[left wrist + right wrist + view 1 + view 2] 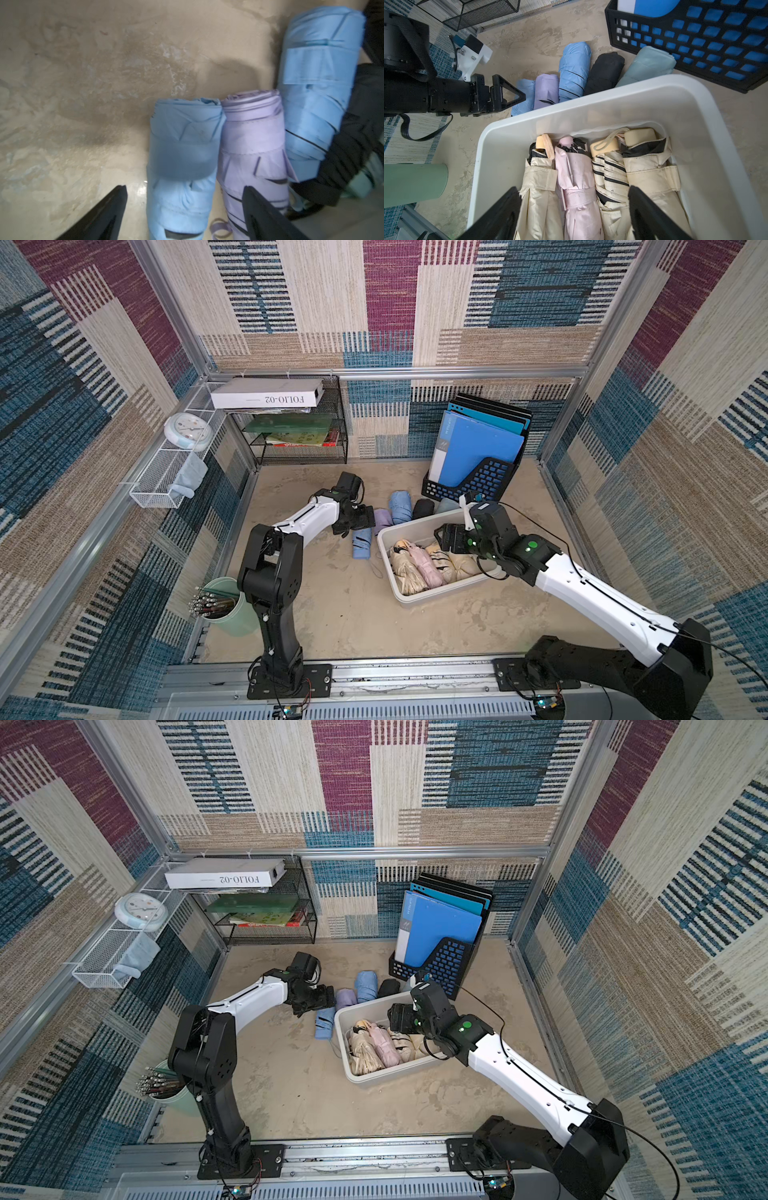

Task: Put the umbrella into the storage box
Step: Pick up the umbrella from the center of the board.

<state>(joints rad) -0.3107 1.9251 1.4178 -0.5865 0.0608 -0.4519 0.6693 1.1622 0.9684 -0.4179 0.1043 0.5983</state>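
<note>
So far four umbrellas (604, 176) are packed in the storage box (440, 593), right of centre in a top view, while five more umbrellas (401, 506) are left beside its upper edge, the left gripper (185, 187) held open over the end blue umbrella (182, 145) and the right gripper (573, 188) open and empty.

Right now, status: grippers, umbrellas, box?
Left gripper open over light-blue umbrella. Right gripper open above storage box, four umbrellas inside. Lilac umbrella tight alongside target.
</note>
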